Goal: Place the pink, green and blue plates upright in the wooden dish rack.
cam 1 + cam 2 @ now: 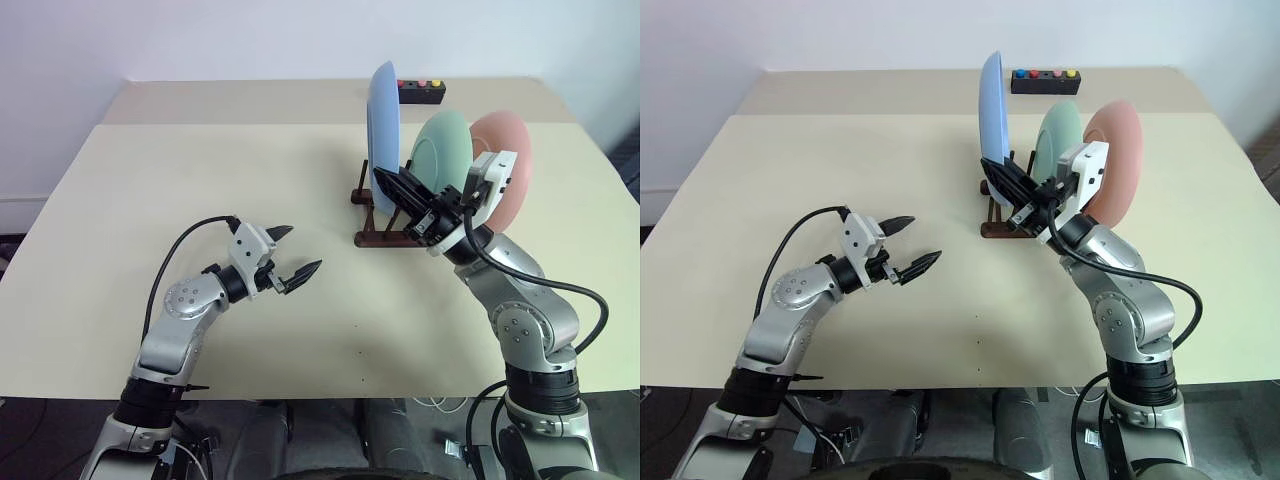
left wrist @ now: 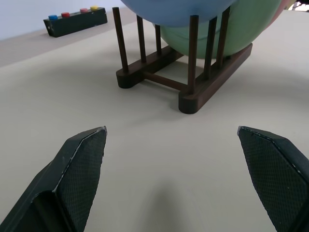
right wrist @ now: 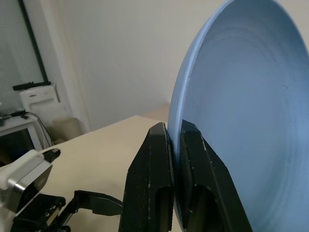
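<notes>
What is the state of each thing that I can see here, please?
blue plate: upright in the rack, rim pinched by the right hand.
green plate: standing in the rack.
pink plate: standing to the right of the green one.
wooden dish rack: holding plates.
right hand: shut on the blue plate.
left hand: open, empty.

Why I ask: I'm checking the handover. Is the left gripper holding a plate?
No, the left gripper hangs open over the bare table, while the right gripper pinches the blue plate.

My head pair looks down over the bench.
Left wrist camera sits low, close before the wooden dish rack, shared with both eyes.
</notes>
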`<state>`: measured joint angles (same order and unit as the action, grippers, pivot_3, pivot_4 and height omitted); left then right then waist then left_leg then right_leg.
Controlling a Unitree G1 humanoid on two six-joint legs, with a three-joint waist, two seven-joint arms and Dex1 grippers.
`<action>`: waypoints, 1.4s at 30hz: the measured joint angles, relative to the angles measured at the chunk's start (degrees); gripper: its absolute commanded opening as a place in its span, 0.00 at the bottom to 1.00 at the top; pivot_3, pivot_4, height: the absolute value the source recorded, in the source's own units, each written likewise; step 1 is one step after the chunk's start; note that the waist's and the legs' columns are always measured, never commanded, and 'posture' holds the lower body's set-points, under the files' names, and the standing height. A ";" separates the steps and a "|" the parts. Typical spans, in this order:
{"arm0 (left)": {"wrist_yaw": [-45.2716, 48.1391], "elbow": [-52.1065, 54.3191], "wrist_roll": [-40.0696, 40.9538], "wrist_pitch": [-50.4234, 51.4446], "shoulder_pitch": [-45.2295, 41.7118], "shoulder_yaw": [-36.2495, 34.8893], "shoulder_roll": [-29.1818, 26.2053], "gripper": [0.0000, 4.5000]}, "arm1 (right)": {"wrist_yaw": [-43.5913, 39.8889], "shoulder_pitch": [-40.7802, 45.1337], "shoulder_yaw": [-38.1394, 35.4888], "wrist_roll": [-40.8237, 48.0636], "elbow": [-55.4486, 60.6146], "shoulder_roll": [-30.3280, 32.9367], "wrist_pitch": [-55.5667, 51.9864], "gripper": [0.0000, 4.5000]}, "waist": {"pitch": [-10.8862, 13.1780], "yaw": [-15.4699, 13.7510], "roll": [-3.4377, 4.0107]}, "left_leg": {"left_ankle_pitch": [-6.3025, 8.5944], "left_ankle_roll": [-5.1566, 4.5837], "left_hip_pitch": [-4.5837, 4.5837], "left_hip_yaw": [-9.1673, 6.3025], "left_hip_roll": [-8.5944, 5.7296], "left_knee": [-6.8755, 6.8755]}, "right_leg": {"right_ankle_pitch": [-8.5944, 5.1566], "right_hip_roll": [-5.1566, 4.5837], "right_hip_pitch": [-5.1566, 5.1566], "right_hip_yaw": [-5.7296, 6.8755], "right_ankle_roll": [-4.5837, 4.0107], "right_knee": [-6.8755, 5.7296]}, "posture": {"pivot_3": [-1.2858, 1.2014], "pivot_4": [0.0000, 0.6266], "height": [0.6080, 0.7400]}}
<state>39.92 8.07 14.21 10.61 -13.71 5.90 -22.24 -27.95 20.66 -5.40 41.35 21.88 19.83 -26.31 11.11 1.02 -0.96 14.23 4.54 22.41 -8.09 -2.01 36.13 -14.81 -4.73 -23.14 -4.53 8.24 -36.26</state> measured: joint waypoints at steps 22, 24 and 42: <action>0.02 -0.09 -1.07 -1.01 -0.03 0.07 0.07 1.00 | 0.60 0.00 -1.91 3.25 -0.28 -0.16 -5.49 0.99 | 0.00 0.01 0.00 | 0.00 0.00 0.00 0.00 0.00 -0.01 | 0.00 0.00 0.00 0.00 0.00 0.00 | 0.52 0.24 1.00; 0.02 -0.10 -1.09 -1.01 -0.03 0.07 0.08 1.00 | 0.59 0.00 -1.91 2.86 -0.28 -0.09 -5.47 0.99 | 0.00 0.01 0.00 | 0.00 0.00 0.00 0.00 0.00 -0.01 | 0.00 0.00 0.00 0.00 0.00 0.00 | 0.52 0.24 1.00; -0.05 -0.13 -1.20 -1.04 -0.03 0.13 0.49 1.00 | -2.26 4.41 -1.42 -7.76 -0.44 7.28 -0.79 0.99 | 0.00 -0.01 0.01 | 0.00 0.00 0.01 0.01 0.00 0.00 | 0.00 0.00 0.00 0.00 0.00 0.01 | 0.52 0.24 1.00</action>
<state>39.87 7.94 13.01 9.57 -13.75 6.02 -21.75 -30.21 25.07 -6.82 33.59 21.43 27.12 -27.10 11.11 1.01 -0.94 14.24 4.53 22.42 -8.08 -2.01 36.13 -14.81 -4.73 -23.14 -4.53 8.24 -36.24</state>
